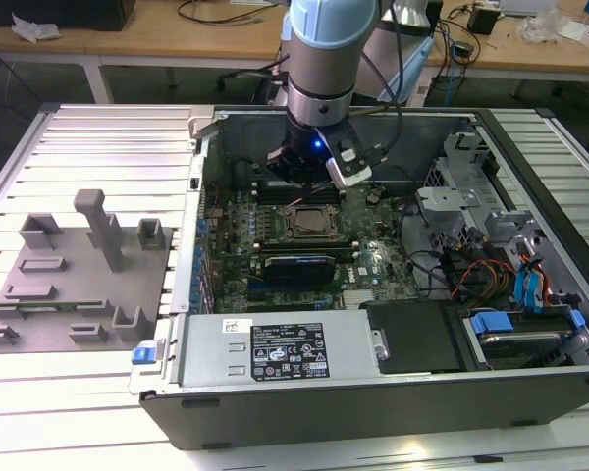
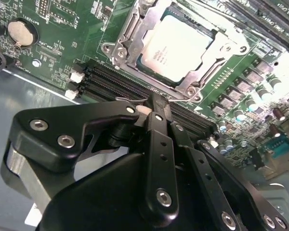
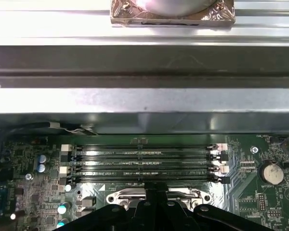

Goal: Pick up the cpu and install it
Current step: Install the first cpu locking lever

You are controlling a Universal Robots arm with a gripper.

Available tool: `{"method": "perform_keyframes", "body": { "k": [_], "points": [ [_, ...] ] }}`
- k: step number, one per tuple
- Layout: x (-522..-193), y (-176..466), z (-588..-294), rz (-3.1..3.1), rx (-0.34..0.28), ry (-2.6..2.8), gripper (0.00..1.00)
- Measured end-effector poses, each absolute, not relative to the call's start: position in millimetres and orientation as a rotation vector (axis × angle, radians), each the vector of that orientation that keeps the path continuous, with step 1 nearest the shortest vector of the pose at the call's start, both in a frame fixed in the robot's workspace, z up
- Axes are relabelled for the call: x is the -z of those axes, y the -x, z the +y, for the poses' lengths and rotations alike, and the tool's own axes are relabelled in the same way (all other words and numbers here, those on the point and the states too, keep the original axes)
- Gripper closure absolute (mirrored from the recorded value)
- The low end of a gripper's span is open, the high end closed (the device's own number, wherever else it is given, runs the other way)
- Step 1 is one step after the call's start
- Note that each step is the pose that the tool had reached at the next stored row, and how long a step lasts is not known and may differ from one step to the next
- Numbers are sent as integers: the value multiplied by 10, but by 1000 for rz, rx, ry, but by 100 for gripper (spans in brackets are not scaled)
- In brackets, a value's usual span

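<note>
The cpu [image 2: 178, 45], a flat square chip with a silvery-grey top, lies inside the metal socket frame [image 2: 127, 31] on the green motherboard. In the exterior view the cpu [image 1: 309, 224] sits at the middle of the open computer case, just in front of the arm. My gripper [image 2: 156, 98] hangs just beside the socket, over the black memory slots [image 2: 115, 82]. Its black fingers [image 2: 159, 130] are shut together with nothing between them. In the exterior view the gripper [image 1: 309, 175] stands a little above and behind the cpu. The first wrist view has the gripper's linkage [image 3: 156, 209] in front of the memory slots [image 3: 142, 163].
A grey fixture plate with blocks [image 1: 79, 285] lies at the exterior view's left, outside the case. The case wall [image 3: 144, 72] rises just beyond the memory slots. A coin battery [image 2: 21, 31], a power supply [image 1: 275, 353], a drive cage and cables [image 1: 491, 255] surround the board.
</note>
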State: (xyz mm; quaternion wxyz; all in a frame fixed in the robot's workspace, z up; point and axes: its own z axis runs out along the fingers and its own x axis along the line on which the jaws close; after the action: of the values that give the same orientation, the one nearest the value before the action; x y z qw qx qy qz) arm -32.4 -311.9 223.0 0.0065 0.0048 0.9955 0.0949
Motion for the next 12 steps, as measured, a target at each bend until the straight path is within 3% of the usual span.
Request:
{"method": "perform_keyframes", "body": {
  "k": [12],
  "points": [
    [-2165, 258, -3066, 3115, -296, -15, 89]
  ]
}}
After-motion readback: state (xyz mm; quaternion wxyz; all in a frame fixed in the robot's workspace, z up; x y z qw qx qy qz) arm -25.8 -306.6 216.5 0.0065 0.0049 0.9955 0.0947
